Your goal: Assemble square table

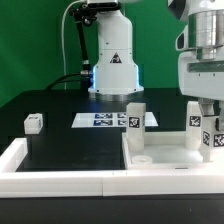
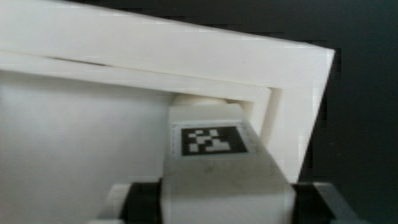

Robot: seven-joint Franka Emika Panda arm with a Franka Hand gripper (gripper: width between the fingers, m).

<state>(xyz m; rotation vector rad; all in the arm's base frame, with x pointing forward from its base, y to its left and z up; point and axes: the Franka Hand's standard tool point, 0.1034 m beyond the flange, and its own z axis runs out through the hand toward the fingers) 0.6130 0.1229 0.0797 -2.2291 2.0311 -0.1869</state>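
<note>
The white square slab (image 1: pixel 168 150) lies flat at the exterior view's right, against the border wall's corner. One white tagged leg (image 1: pixel 135 117) stands upright on its far left corner and a second leg (image 1: pixel 194 126) stands on its far right. My gripper (image 1: pixel 210 110) is shut on a third leg (image 1: pixel 212 140), holding it upright over the slab's right corner. In the wrist view the held leg (image 2: pixel 214 150) fills the space between my fingers (image 2: pixel 313 200), its tip at a round socket by the slab's corner (image 2: pixel 89 130). A fourth leg (image 1: pixel 34 123) lies loose on the left.
The marker board (image 1: pixel 105 120) lies flat behind the slab, in front of the robot base (image 1: pixel 112 60). The low white border wall (image 1: pixel 60 178) runs along the front and left of the black table and also shows in the wrist view (image 2: pixel 267 60). A round socket (image 1: pixel 143 158) sits on the slab's near left corner.
</note>
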